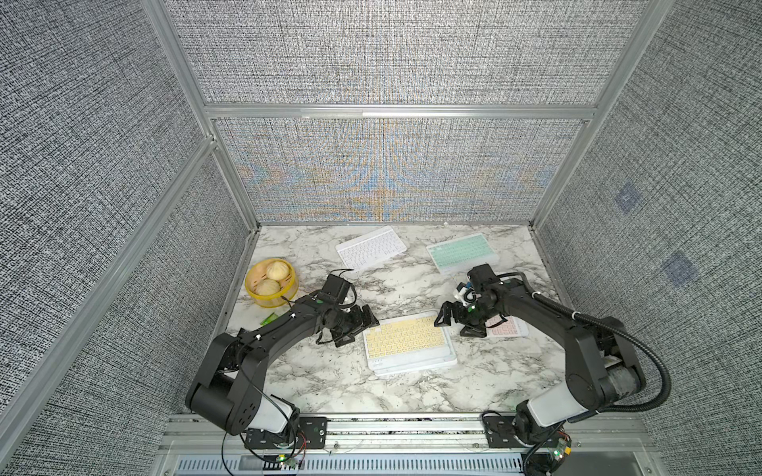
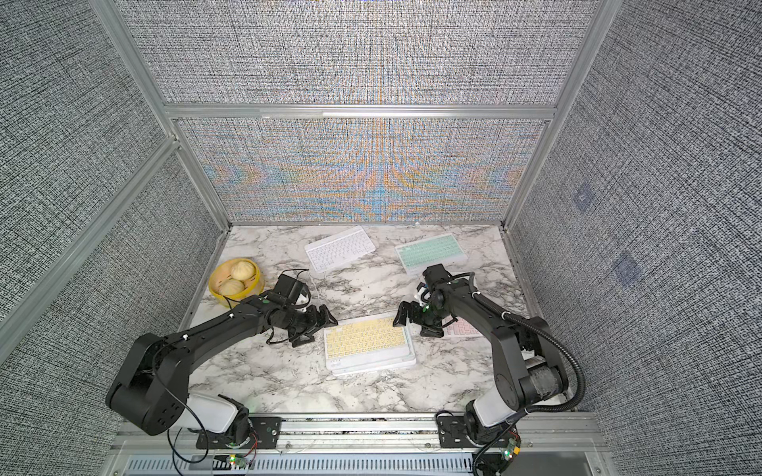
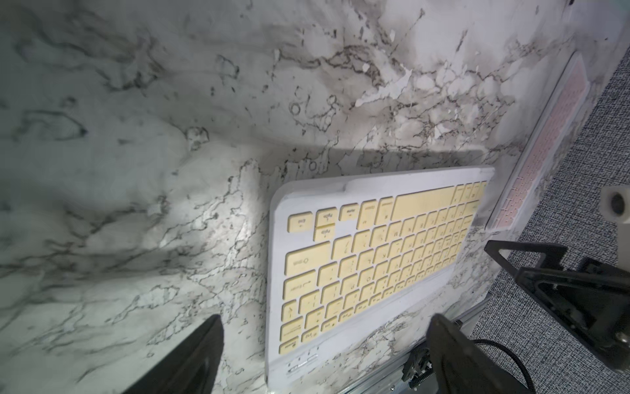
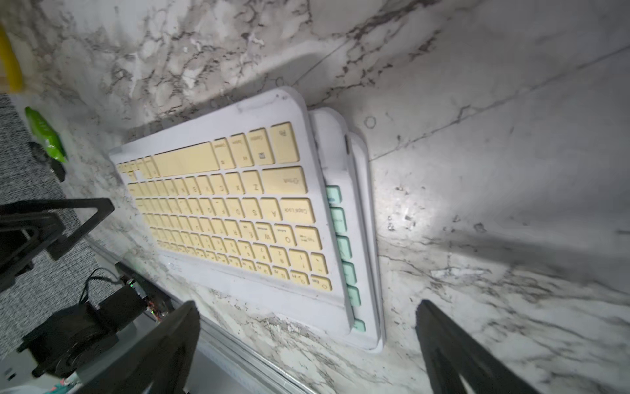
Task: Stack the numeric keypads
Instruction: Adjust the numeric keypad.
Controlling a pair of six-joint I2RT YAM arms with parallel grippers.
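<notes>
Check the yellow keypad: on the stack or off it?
On: the yellow keypad lies flat atop a mint keypad, whose edge keys stick out beside it.

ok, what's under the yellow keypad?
A mint-keyed keypad sits directly under the yellow keypad, one key column peeking out. Below that, a third white frame; its keys are covered.

Robot lab cell: grey panels (image 1: pixel 371 53), aluminium frame (image 1: pixel 396 111)

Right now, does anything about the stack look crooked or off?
Yes, the stack is fanned rather than squared. In the right wrist view the yellow keypad on top sits offset from the mint keypad beneath, leaving a column of mint keys exposed, and a third white frame juts out past that.
</notes>
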